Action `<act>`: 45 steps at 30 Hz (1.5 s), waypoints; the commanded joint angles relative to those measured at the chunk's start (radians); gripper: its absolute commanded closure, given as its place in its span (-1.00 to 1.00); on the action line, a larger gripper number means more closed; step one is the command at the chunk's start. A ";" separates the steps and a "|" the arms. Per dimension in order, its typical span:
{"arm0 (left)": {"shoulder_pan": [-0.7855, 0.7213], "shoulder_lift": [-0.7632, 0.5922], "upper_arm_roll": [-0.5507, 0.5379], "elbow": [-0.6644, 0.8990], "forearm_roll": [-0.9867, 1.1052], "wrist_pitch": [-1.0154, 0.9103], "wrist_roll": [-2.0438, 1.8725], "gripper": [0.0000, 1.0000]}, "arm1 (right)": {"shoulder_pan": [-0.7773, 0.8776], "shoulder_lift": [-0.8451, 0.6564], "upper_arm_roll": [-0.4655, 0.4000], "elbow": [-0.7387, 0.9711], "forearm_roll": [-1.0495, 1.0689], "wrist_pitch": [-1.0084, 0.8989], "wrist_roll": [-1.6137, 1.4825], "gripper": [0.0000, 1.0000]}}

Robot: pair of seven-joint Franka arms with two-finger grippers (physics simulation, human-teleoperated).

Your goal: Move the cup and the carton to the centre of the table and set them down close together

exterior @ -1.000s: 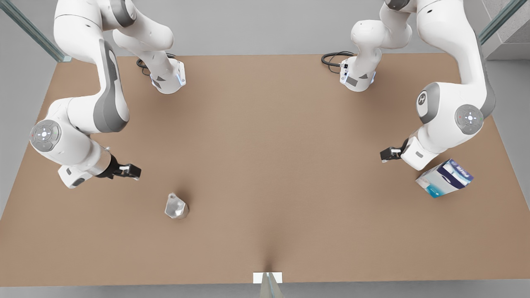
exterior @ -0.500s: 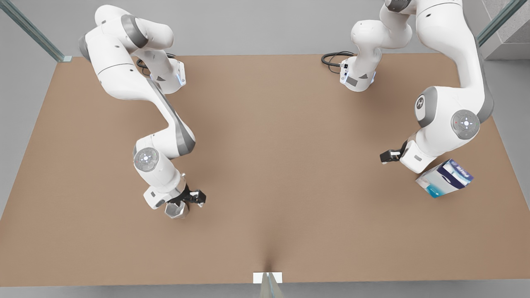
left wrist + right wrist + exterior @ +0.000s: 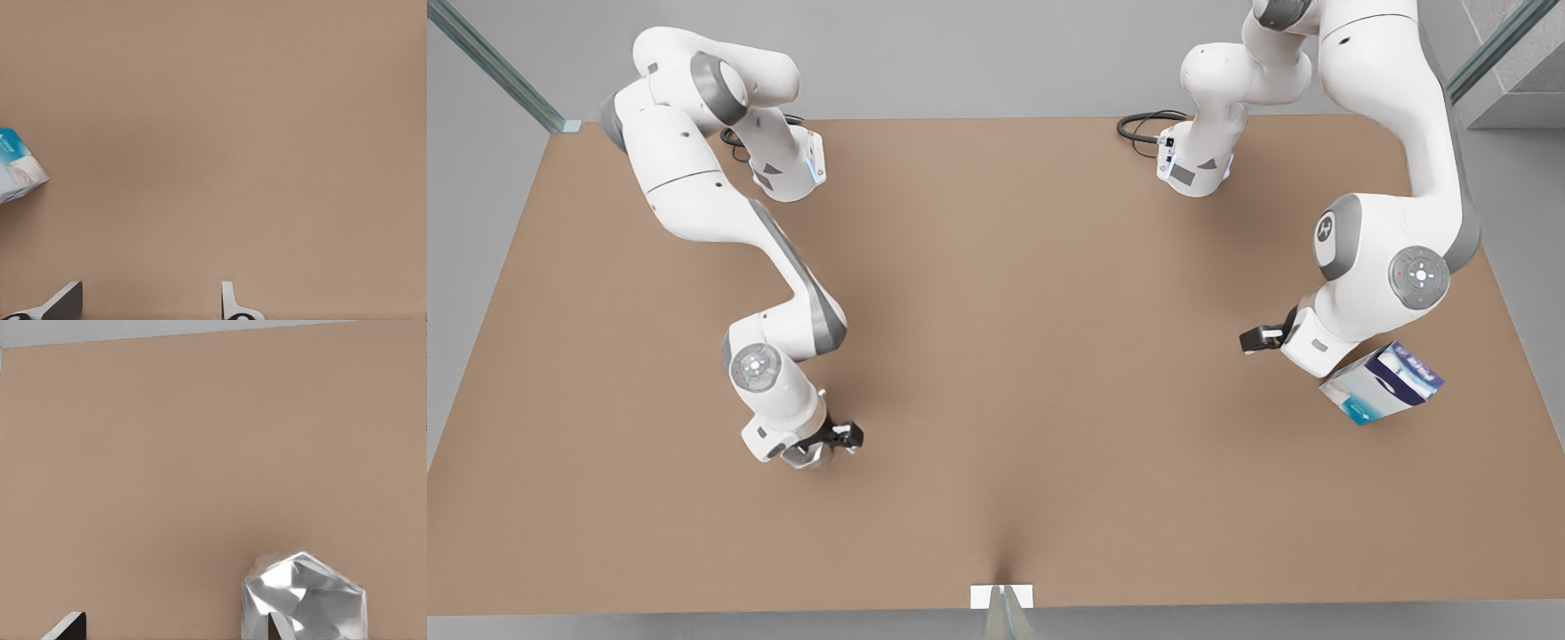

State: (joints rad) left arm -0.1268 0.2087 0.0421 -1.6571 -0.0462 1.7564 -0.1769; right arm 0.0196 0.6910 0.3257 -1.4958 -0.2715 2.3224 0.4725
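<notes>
Silver cup [image 3: 303,597] beside open right gripper [image 3: 167,628].

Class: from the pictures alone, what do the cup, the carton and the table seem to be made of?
Cup: probably polished metal; faceted silver sides throw bright reflections.
Carton: likely printed cardboard; flat white, navy and teal panels, sharp edges.
Table: matte light brown, no grain or glare; possibly fibreboard or laminate.

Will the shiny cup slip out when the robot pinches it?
It might. The cup looks like smooth polished metal, so it is probably slippery. Its slanted flat faces could make a finger slide or twist it. It looks stiff, so squeezing probably won't dent it. The right pincer is open beside it.
</notes>
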 commanded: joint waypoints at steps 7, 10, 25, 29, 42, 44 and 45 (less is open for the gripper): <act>-0.001 -0.002 0.001 0.000 0.000 0.000 -0.003 -1.00 | 0.003 0.008 -0.020 -0.006 -0.003 0.000 -0.002 -1.00; -0.001 0.000 0.001 0.000 0.000 0.000 -0.003 -1.00 | 0.022 0.027 -0.047 -0.001 -0.009 0.040 -0.011 -1.00; -0.001 0.003 0.001 -0.001 0.000 -0.003 -0.015 -1.00 | 0.057 0.065 -0.088 -0.026 -0.002 0.054 0.003 -1.00; -0.001 0.008 0.001 0.000 0.000 -0.003 -0.013 -1.00 | 0.057 0.071 -0.088 -0.026 0.000 0.049 -0.009 0.28; -0.001 0.015 0.001 0.000 0.000 -0.002 -0.013 -1.00 | 0.049 0.068 -0.088 -0.018 0.000 -0.017 0.000 0.57; -0.001 0.015 -0.001 0.000 0.000 -0.002 -0.013 -1.00 | 0.049 0.068 -0.088 -0.017 0.000 -0.024 0.000 0.57; -0.001 0.015 -0.001 0.002 0.000 -0.003 -0.015 -1.00 | 0.049 0.068 -0.088 -0.015 0.000 -0.044 0.003 0.57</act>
State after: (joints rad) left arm -0.1276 0.2240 0.0427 -1.6552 -0.0462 1.7533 -0.1917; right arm 0.0705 0.7601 0.2378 -1.5082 -0.2698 2.2736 0.4744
